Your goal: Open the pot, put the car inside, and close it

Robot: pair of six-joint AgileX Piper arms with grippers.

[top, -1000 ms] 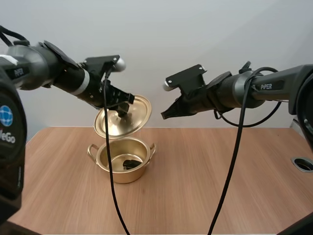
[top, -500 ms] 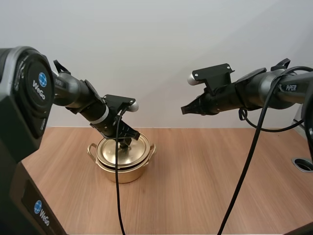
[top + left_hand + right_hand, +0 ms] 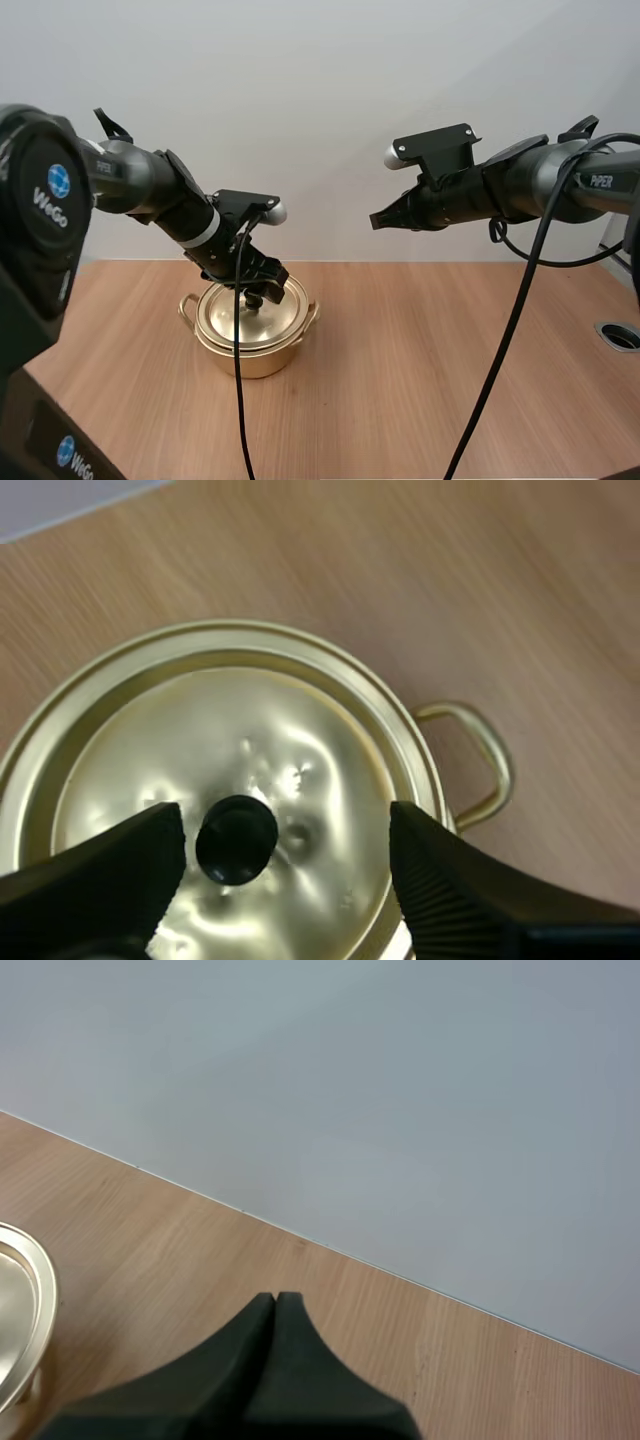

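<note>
While the pot [image 3: 252, 352] stands on the table [image 3: 450, 350] with its lid [image 3: 300, 730] seated flat on the rim, my left gripper [image 3: 258, 292] hangs directly over the pot. Its jaws are spread either side of the lid's black knob [image 3: 237, 839], not pinching it. Well right of the pot and higher, my right gripper [image 3: 374, 221] hangs with its jaws pressed together on nothing.
</note>
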